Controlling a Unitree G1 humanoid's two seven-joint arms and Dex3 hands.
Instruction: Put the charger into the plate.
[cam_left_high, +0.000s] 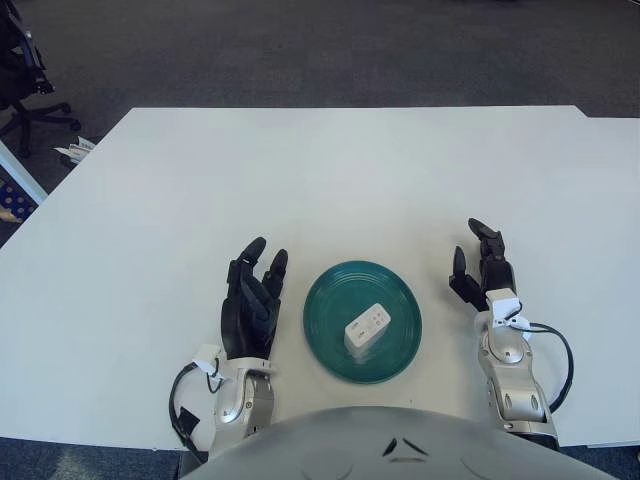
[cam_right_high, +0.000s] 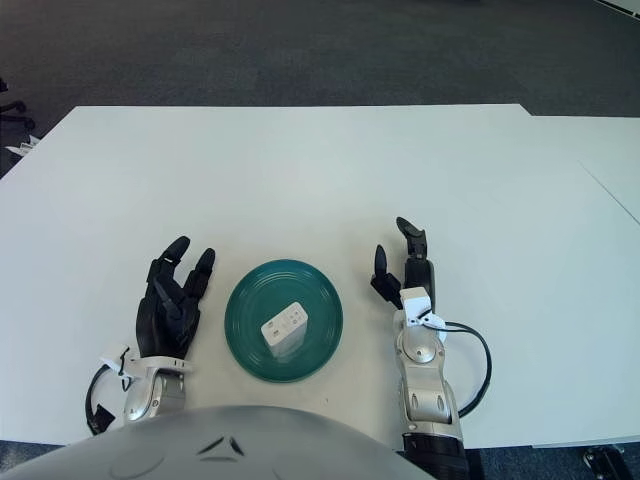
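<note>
A small white charger (cam_left_high: 366, 327) lies inside the round teal plate (cam_left_high: 334, 300) near the table's front edge, a little right of the plate's middle. My left hand (cam_left_high: 250, 295) shows just left of the plate, its black fingers spread and holding nothing. My right hand (cam_left_high: 480, 265) shows to the right of the plate, fingers extended and empty. Neither hand touches the plate or the charger.
The white table (cam_left_high: 330, 180) stretches far ahead of the plate. A black office chair (cam_left_high: 25, 70) stands on the dark carpet beyond the table's far left corner. A second white table edge (cam_right_high: 610, 160) adjoins on the right.
</note>
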